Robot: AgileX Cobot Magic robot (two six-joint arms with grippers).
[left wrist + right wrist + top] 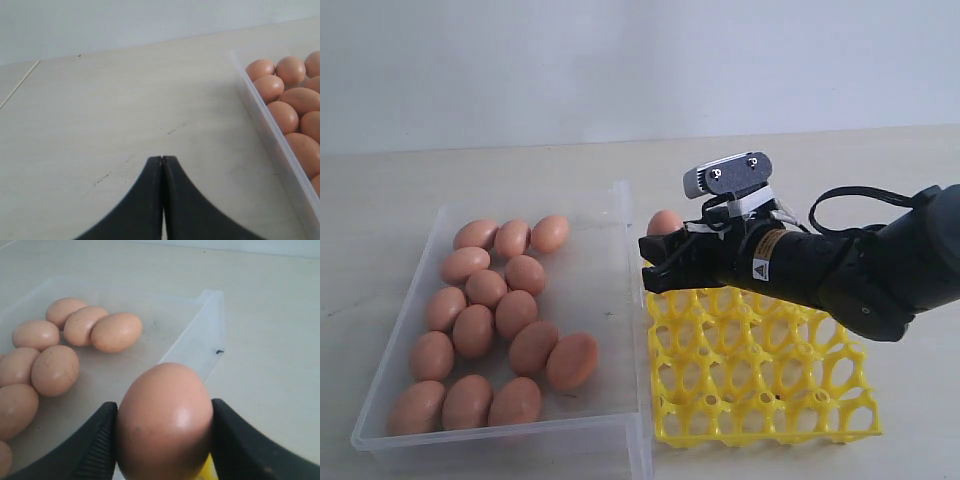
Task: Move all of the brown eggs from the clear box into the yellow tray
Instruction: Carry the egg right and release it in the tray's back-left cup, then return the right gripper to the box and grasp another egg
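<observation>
Several brown eggs [506, 330] lie in the clear box [625, 310] on the left of the table. The yellow tray [760, 375] sits to its right and I see no egg in its cups. My right gripper [165, 415] is shut on one brown egg [165, 420], both fingers pressed to its sides. In the exterior view that egg [665, 222] shows just behind the gripper [660, 255], above the tray's far left corner beside the box wall. My left gripper [163, 159] is shut with nothing in it, over bare table outside the box. More eggs [285, 95] show at that view's edge.
The box's tall thin wall [192, 347] stands between the eggs in the box and the tray. The right arm's black body [860, 265] hangs over the tray's far side. Pale table surface [800, 170] stretches behind the tray and the box.
</observation>
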